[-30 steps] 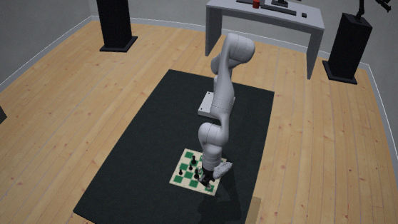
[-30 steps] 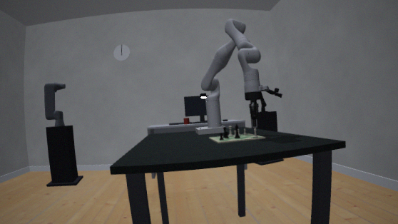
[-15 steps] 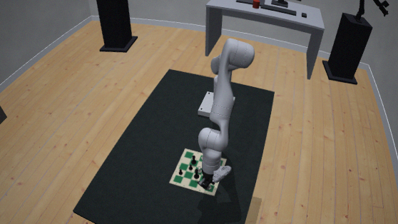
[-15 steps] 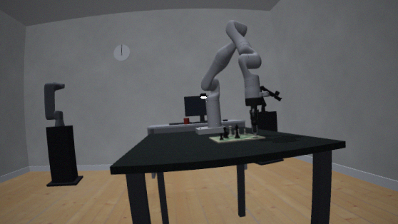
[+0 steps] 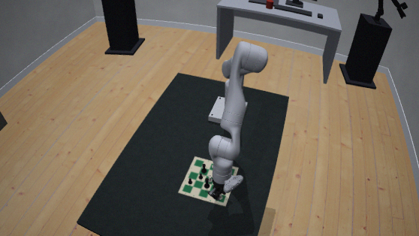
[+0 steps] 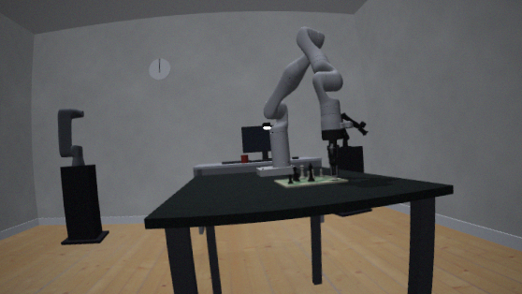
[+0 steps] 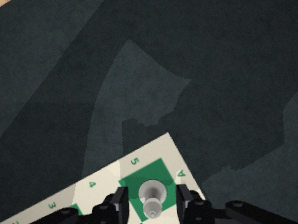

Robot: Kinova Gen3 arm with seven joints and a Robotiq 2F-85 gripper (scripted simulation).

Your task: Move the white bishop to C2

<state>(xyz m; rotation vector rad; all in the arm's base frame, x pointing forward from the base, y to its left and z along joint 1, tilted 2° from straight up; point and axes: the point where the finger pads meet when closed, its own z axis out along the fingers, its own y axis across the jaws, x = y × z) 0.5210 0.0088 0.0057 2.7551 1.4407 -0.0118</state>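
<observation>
The white bishop (image 7: 152,199) stands upright on a green square at a corner of the green-and-cream chessboard (image 7: 100,188) (image 5: 183,189) (image 6: 299,183). My gripper (image 7: 152,198) (image 5: 215,192) (image 6: 334,169) hangs low over that corner, pointing straight down. Its fingers are partly open and stand on either side of the bishop's head with a gap on each side. In the top and exterior views the arm hides the bishop. Black pieces (image 5: 203,167) (image 6: 311,172) stand upright further in on the board.
The board lies near the front edge of a dark table (image 5: 150,150) (image 6: 262,201), and the arm's base (image 5: 217,110) is bolted further back. A small white piece (image 6: 302,171) stands among the black ones. A desk and black pedestals stand far off.
</observation>
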